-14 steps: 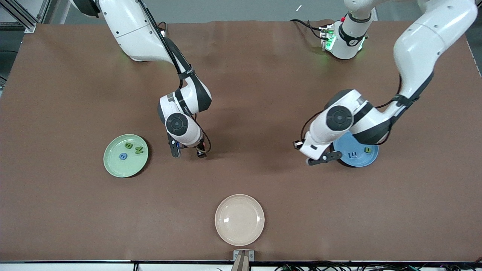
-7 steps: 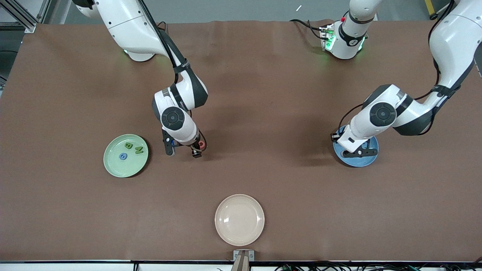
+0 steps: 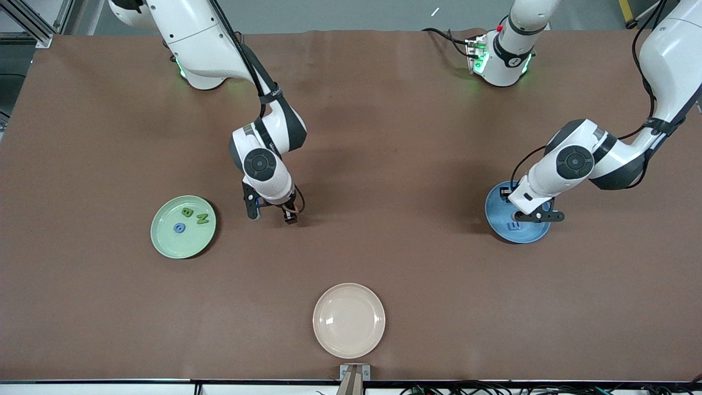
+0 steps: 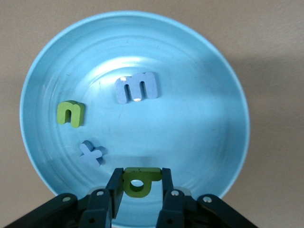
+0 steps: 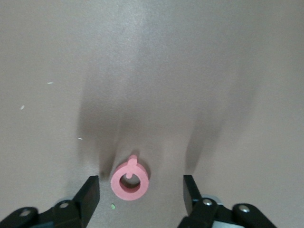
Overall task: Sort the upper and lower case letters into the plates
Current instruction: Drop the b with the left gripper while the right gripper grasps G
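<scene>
Cream plate (image 3: 349,320) lies apart; left gripper (image 4: 140,188) grasps green letter (image 4: 138,180) over blue plate (image 4: 223,85); right gripper (image 5: 141,192) released, straddling pink letter (image 5: 129,179).

This is a robotics lab bench, not a home or shop. Two white arms stand bolted on round bases (image 3: 502,66) with green status lights along the top edge of a table (image 3: 384,137) covered in one plain brown mat. Near those bases, aluminium framing (image 3: 30,22) crosses the corner over a bare grey floor, and bundled cables (image 3: 493,388) run along the table's edge nearest the front camera.
</scene>
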Tool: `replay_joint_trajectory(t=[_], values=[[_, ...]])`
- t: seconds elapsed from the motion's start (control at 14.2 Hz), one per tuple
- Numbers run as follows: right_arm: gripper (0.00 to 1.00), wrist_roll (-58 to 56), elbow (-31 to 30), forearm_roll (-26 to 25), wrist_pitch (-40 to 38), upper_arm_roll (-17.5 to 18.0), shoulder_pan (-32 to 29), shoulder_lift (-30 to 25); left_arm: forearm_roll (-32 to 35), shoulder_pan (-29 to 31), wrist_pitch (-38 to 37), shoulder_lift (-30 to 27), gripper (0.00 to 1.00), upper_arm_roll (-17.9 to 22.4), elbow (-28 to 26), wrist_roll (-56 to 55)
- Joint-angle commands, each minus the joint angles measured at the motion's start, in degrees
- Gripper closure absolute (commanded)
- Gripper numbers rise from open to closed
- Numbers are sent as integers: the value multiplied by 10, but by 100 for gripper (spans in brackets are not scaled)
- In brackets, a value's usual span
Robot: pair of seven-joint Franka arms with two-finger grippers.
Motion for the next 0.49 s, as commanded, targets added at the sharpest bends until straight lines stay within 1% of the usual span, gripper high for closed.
replay_joint_trajectory(t=[0.0, 0.28, 0.42], values=[[25, 14, -15, -11, 13, -7, 6, -13, 24, 5, 36, -2, 84, 12, -16, 5], [27, 14, -14, -11, 35, -7, 1, -9, 31, 4, 47, 0, 84, 20, -16, 6], [32, 14, -13, -12, 42, -7, 1, -7, 34, 4, 47, 6, 83, 21, -16, 6]])
